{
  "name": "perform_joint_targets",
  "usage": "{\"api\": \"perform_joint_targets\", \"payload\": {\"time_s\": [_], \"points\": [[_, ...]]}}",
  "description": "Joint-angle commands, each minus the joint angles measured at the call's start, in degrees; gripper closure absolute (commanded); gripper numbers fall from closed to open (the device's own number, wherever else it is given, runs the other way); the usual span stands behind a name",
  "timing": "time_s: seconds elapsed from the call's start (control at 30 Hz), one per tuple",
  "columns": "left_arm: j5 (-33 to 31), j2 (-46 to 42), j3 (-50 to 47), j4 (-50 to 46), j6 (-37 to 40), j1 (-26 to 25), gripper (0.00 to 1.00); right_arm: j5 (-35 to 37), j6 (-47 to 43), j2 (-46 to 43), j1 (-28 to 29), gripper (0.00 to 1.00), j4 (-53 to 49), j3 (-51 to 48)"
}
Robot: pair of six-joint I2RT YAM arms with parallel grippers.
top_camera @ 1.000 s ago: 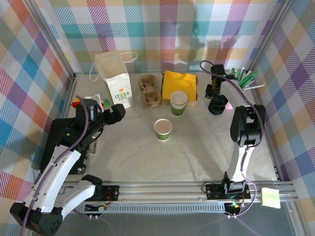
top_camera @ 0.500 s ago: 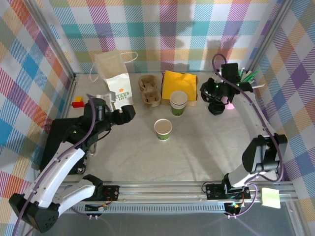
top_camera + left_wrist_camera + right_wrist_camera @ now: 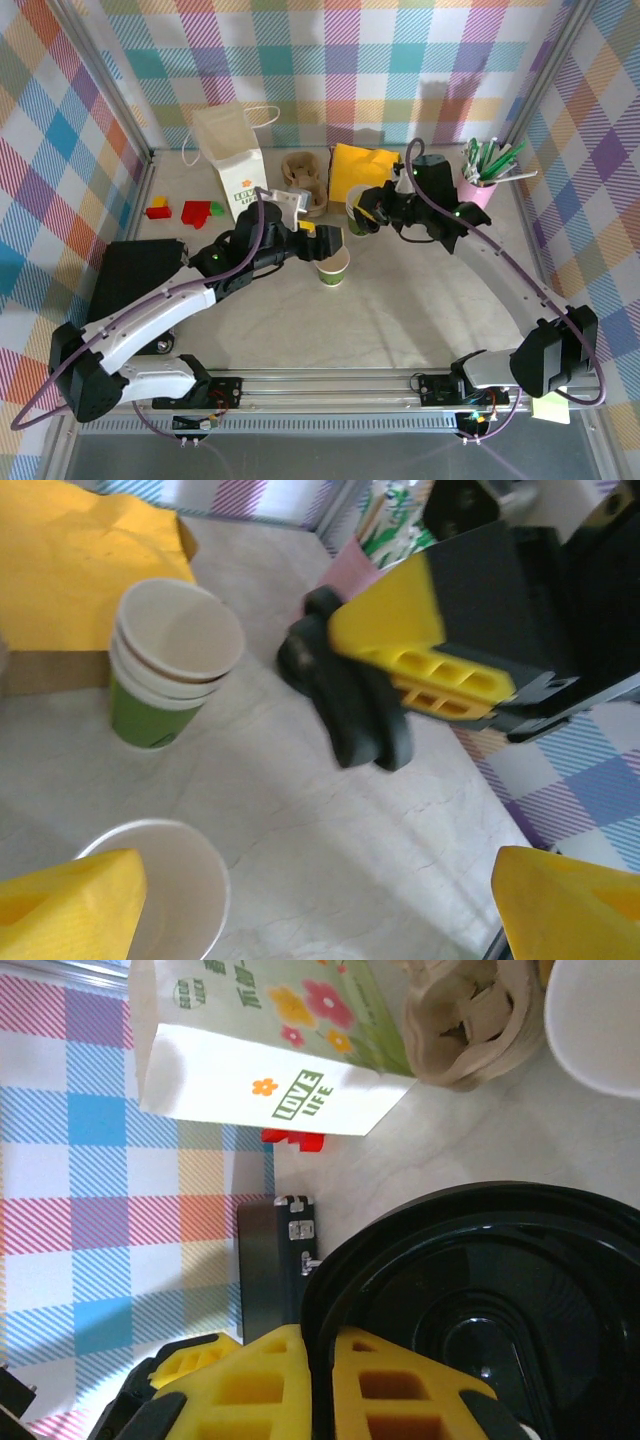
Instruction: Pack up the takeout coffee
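Note:
The takeout coffee cup [image 3: 333,262], white above and green below, stands open-topped mid-table. In the left wrist view the cup [image 3: 160,890] sits just inside the left fingertip. My left gripper [image 3: 318,240] [image 3: 320,910] hovers open over and beside it, its yellow fingertips wide apart. My right gripper [image 3: 368,205] [image 3: 320,1350] is shut on the rim of a black lid [image 3: 480,1310] [image 3: 350,705]. It holds the lid on edge just behind the cup. A stack of like cups [image 3: 170,660] stands by the lid.
At the back stand a white paper bag [image 3: 232,165], a brown pulp tray [image 3: 300,175] and a yellow napkin [image 3: 362,165]. A pink pen holder [image 3: 480,185] is at back right. A black case [image 3: 135,270] and red and green blocks [image 3: 195,210] lie at left.
My left arm swung from the left side to the middle, over the cup. My right arm carried the black lid from the back right corner to beside the cup stack.

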Motion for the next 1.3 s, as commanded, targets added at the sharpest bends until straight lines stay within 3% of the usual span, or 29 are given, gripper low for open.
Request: {"api": "perform_joint_targets", "payload": {"time_s": [0.0, 0.27, 0.57, 1.03, 1.27], "points": [[1.46, 0.9, -0.92, 8.63, 2.28, -1.39, 0.1, -0.56, 4.79, -1.62, 1.38, 0.89, 4.78, -1.16], [-0.77, 6.11, -2.39, 14.8, 2.95, -3.54, 0.12, -0.46, 8.77, -2.76, 2.97, 0.89, 7.78, -3.26], [-3.99, 10.76, -2.7, 19.41, 2.52, -3.87, 0.22, -0.38, 11.01, -3.8, 4.04, 0.89, 9.43, -4.7], [-4.48, 12.55, -2.92, 22.37, 2.67, -3.88, 0.65, 0.82, 11.11, -4.52, 4.75, 0.86, 8.77, -4.9], [-2.12, 10.31, -3.31, 20.1, 0.43, -3.28, 0.75, 6.35, 2.47, -5.89, 4.69, 0.67, -0.47, -0.43]]}}
